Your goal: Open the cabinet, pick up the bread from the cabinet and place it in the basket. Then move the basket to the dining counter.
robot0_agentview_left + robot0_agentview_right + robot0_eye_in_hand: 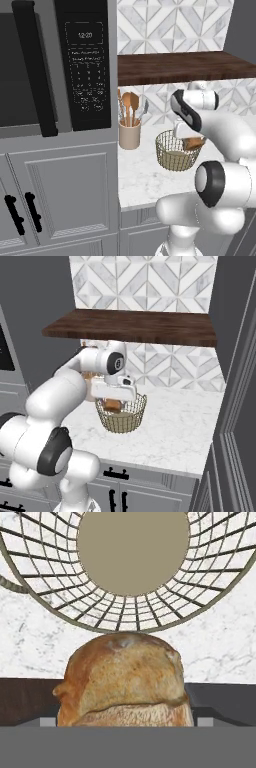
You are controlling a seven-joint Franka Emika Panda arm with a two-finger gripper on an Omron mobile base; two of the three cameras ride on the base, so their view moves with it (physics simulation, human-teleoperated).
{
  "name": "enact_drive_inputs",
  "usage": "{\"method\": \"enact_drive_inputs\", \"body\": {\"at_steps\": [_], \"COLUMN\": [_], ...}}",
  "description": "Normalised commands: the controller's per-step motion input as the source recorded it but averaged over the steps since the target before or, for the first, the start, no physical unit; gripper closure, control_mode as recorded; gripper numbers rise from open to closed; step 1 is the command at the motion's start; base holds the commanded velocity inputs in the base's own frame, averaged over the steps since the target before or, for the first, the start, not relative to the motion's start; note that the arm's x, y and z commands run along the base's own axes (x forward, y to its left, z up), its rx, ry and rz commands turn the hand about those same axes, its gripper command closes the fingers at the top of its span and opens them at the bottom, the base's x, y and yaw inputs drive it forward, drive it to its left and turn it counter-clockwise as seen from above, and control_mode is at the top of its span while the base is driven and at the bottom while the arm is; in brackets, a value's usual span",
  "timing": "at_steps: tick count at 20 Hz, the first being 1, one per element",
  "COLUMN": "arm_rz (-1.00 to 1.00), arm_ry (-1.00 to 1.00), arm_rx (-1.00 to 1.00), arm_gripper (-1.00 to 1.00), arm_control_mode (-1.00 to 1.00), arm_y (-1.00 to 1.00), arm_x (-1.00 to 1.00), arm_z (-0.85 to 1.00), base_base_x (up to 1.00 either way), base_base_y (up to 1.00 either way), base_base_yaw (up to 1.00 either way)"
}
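While the bread [124, 679] sits between the gripper's [116, 404] wide-set jaws, clamped across its flanks, it hangs just over the basket [132, 572] rim. It looks light and crusty with a soft crumb (squeeze hard and it dents), so the broad sides are the place to hold. The wire basket stands on the marble worktop [175, 431] under the shelf [132, 326].

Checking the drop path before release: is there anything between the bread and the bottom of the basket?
Yes, the basket's near rim. In the hand view the bread hangs at the near rim of the basket, whose round pale base is bare, with open wire mesh around it.
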Motion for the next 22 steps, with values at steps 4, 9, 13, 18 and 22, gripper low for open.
{"method": "enact_drive_inputs", "body": {"at_steps": [4,9,13,18,22], "arm_rz": [0.02,0.01,0.00,0.00,0.00], "arm_ry": [0.00,-0.03,-0.01,-0.08,-0.03], "arm_rx": [0.06,0.03,0.02,0.00,0.00], "arm_gripper": [1.00,1.00,1.00,1.00,1.00], "arm_control_mode": [-1.00,-1.00,-1.00,-1.00,-1.00], "arm_y": [0.00,0.00,0.00,0.00,0.00], "arm_x": [0.43,0.34,0.39,0.32,0.09], "arm_z": [-0.35,-0.16,-0.17,-0.32,-0.45], "base_base_x": [0.00,0.00,0.00,0.00,0.00], "base_base_y": [0.00,0.00,0.00,0.00,0.00], "base_base_yaw": [0.00,0.00,0.00,0.00,0.00]}}
